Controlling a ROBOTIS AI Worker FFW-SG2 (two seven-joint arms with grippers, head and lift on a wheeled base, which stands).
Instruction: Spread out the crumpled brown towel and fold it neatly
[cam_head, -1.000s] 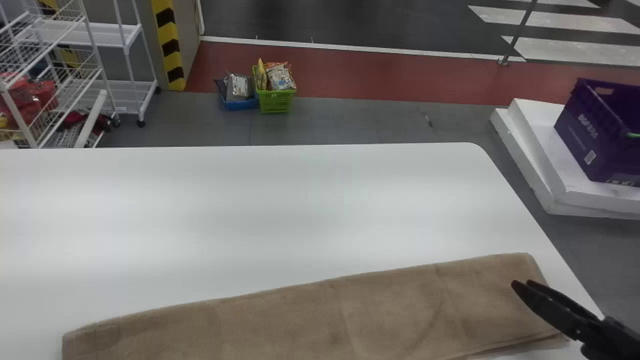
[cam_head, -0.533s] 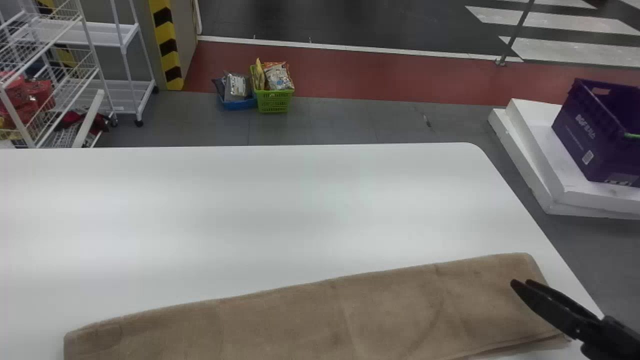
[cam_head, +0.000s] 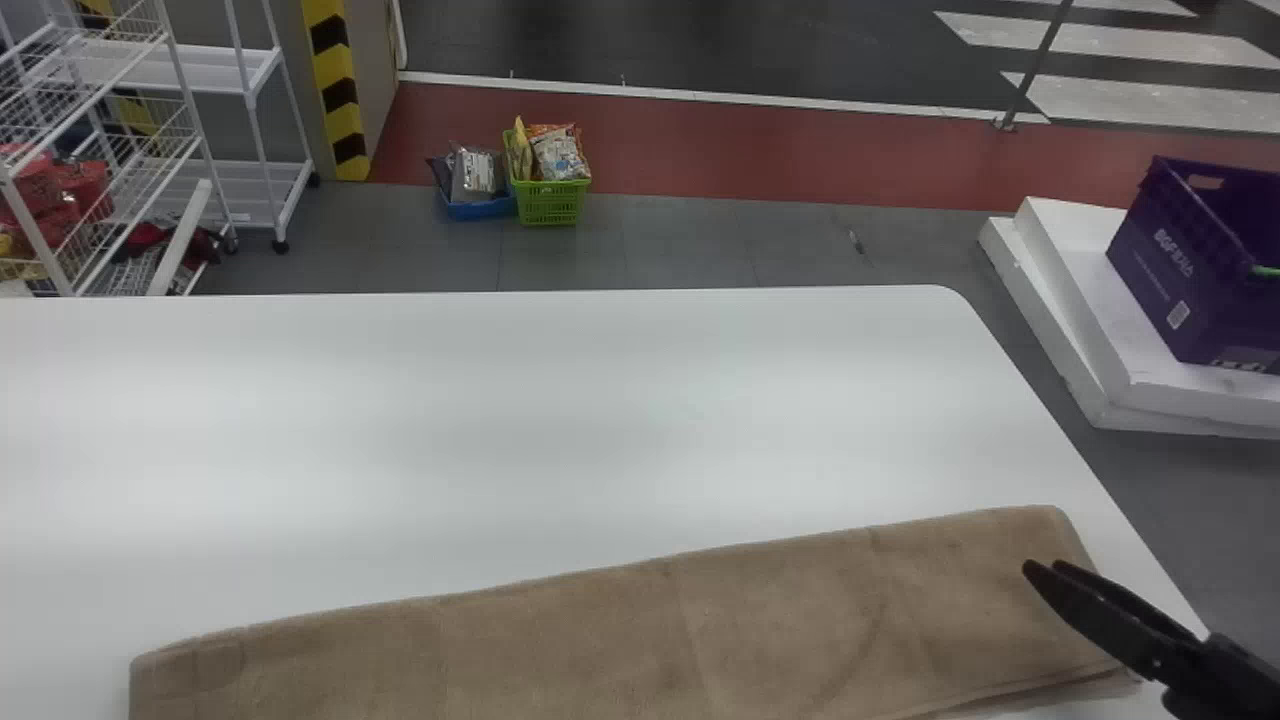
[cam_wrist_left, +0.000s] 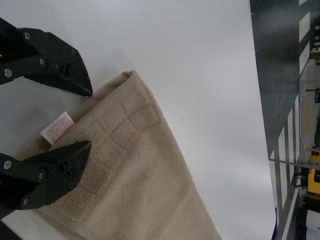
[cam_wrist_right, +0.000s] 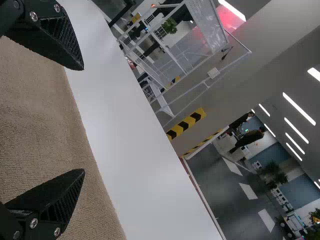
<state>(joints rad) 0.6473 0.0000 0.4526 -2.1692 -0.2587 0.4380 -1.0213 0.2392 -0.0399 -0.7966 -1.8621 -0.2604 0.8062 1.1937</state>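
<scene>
Fingers parted, gripping nothing, on left gripper (cam_wrist_left: 91, 118) and right gripper (cam_wrist_right: 84, 120). Brown towel (cam_head: 600, 650) lies as long strip on white table (cam_head: 500, 400). Good fold likely needs all layers pinched at one end, carried low, edges matched before release.

Head view: from above, looking forward and down on the counter (cam_head: 500, 420), far right corner included. Left wrist view: close over the towel (cam_head: 640, 640), facing the far edge. Right wrist view: close, flatter-angled, reaching the ceiling lights (cam_wrist_right: 299, 108). Far edge common to all three.
</scene>
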